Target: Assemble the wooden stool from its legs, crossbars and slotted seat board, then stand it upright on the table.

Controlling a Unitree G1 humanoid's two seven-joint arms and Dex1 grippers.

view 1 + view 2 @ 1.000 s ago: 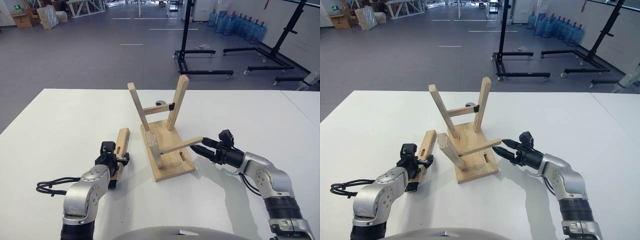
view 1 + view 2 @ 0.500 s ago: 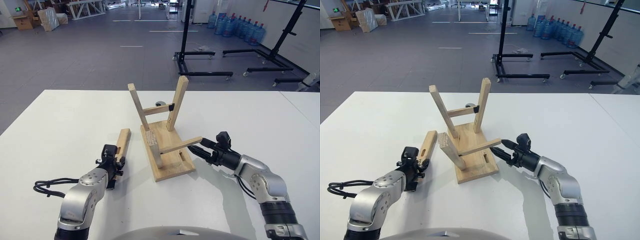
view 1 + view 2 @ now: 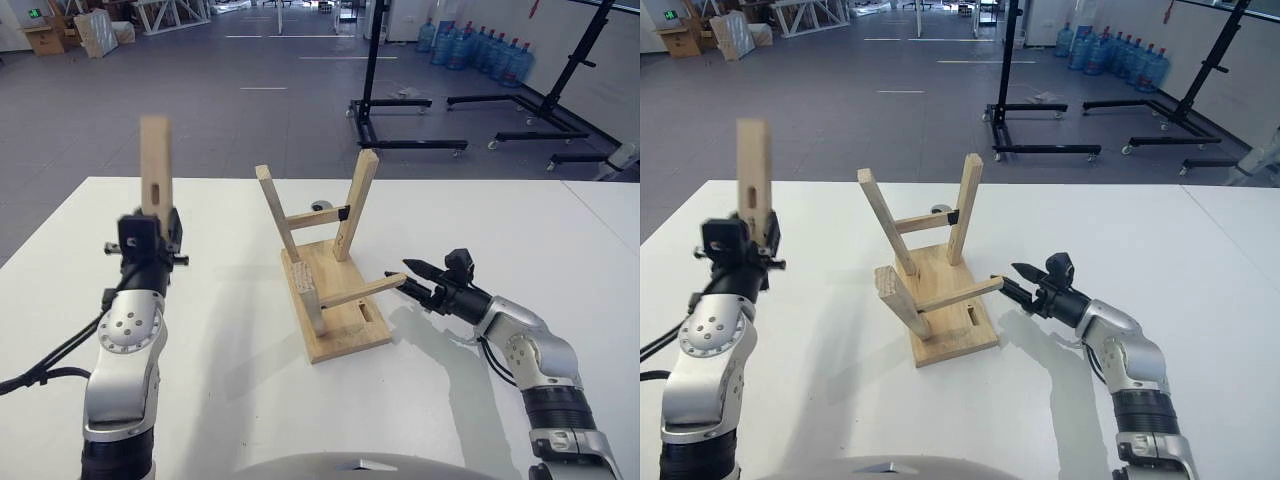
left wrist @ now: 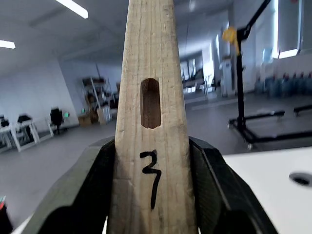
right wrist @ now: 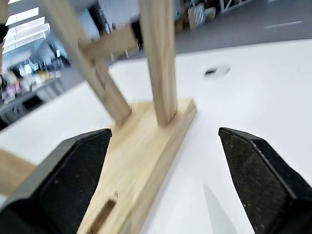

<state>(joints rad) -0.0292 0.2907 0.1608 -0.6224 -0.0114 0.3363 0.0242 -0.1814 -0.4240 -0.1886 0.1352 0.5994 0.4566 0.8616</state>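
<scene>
The slotted seat board point(image 3: 345, 335) lies flat on the white table point(image 3: 500, 230). Two legs point(image 3: 356, 205) joined by a crossbar point(image 3: 315, 217) stand up from it. A third, leaning leg point(image 3: 306, 294) carries a crossbar point(image 3: 360, 291) that juts to the right. My right gripper point(image 3: 408, 279) is open just off that crossbar's free end; its fingers point(image 5: 68, 185) frame the board point(image 5: 141, 146). My left gripper point(image 3: 148, 246) is shut on a loose slotted leg point(image 3: 155, 165), held upright above the table's left side. The leg point(image 4: 151, 122) sits between both pads point(image 4: 92, 195).
A small round fitting point(image 3: 320, 206) lies on the table just behind the stool. A black cable point(image 3: 40, 365) trails from my left arm. Black wheeled stands point(image 3: 400, 110) are on the floor beyond the table's far edge.
My left arm has lifted the loose leg off the table and swung it upright, up and to the left. My right gripper has stayed by the crossbar's end, shifting slightly right.
</scene>
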